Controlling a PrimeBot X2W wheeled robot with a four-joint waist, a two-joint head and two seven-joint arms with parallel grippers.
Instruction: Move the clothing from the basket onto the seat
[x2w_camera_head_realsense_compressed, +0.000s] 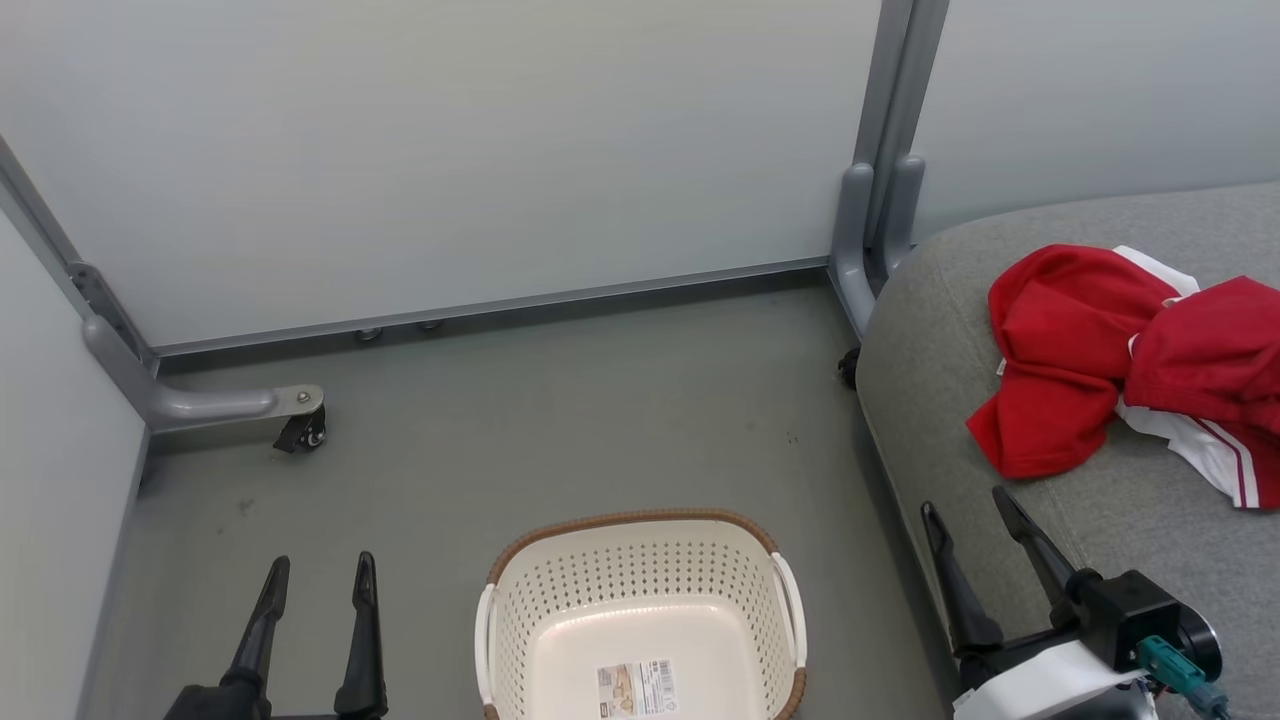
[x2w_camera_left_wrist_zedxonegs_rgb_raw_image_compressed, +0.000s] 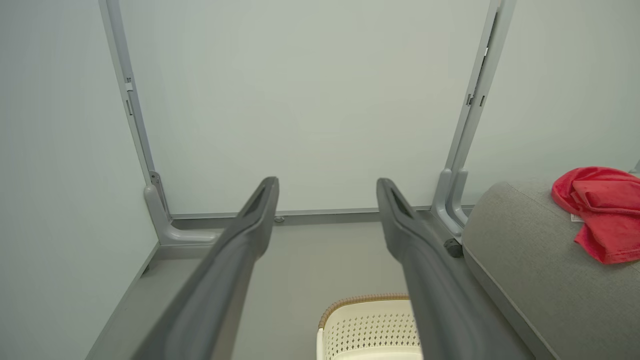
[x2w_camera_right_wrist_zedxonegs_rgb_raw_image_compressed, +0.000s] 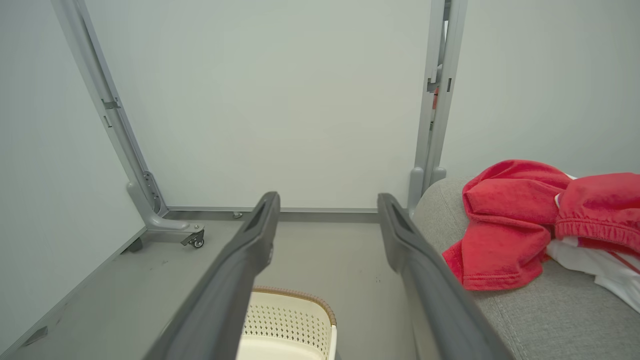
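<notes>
The red and white clothing (x2w_camera_head_realsense_compressed: 1120, 360) lies crumpled on the grey seat (x2w_camera_head_realsense_compressed: 960, 300) at the right; it also shows as clothing (x2w_camera_left_wrist_zedxonegs_rgb_raw_image_compressed: 600, 210) and clothing (x2w_camera_right_wrist_zedxonegs_rgb_raw_image_compressed: 520, 225) in the wrist views. The cream basket (x2w_camera_head_realsense_compressed: 640, 600) stands on the floor at the bottom centre, holding only a label sticker on its bottom. My left gripper (x2w_camera_head_realsense_compressed: 320, 570) is open, left of the basket and apart from it. My right gripper (x2w_camera_head_realsense_compressed: 970, 505) is open by the seat's front edge, below the clothing, with nothing between its fingers.
Pale partition panels on grey frames close off the back and left. A caster foot (x2w_camera_head_realsense_compressed: 300, 425) juts onto the floor at the left, and a grey post base (x2w_camera_head_realsense_compressed: 870, 240) stands beside the seat's corner. Grey floor (x2w_camera_head_realsense_compressed: 600, 420) lies between panels and basket.
</notes>
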